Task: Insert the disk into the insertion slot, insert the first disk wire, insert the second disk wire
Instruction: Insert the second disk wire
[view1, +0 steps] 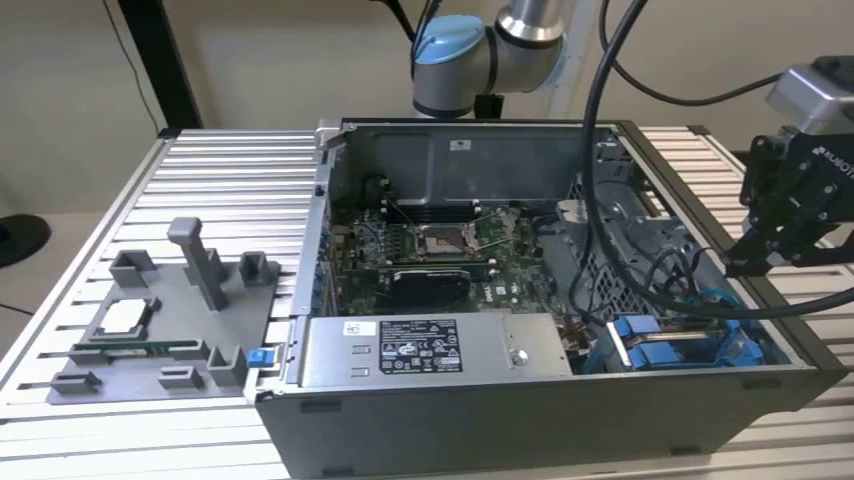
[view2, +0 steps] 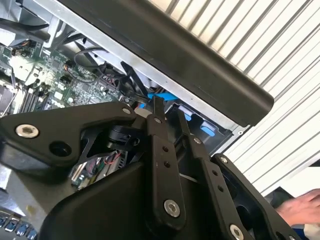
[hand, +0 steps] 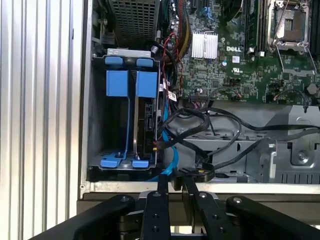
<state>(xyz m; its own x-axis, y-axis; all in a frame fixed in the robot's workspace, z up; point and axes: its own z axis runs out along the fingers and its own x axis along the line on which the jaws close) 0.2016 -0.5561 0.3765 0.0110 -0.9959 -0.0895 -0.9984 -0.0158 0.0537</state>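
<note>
Disk (hand: 146, 125) is seen seated on edge in the slot (hand: 120, 130), just beyond the claw (hand: 174, 186), which is held over the case rim (hand: 60, 189). Its tips are set a narrow gap apart, clamped on nothing. Loose wires (hand: 200, 120) are looped beside the disk; farther off lies the board (hand: 225, 75).

Bright, even room light in the exterior view; the ribbed counter (view1: 227, 170) glares near-white. Computer case (view1: 454, 165) interior is shadowy. In the first wrist view the heatsink (hand: 204, 46) blows out, drive cage (hand: 129, 52) floor dark.
</note>
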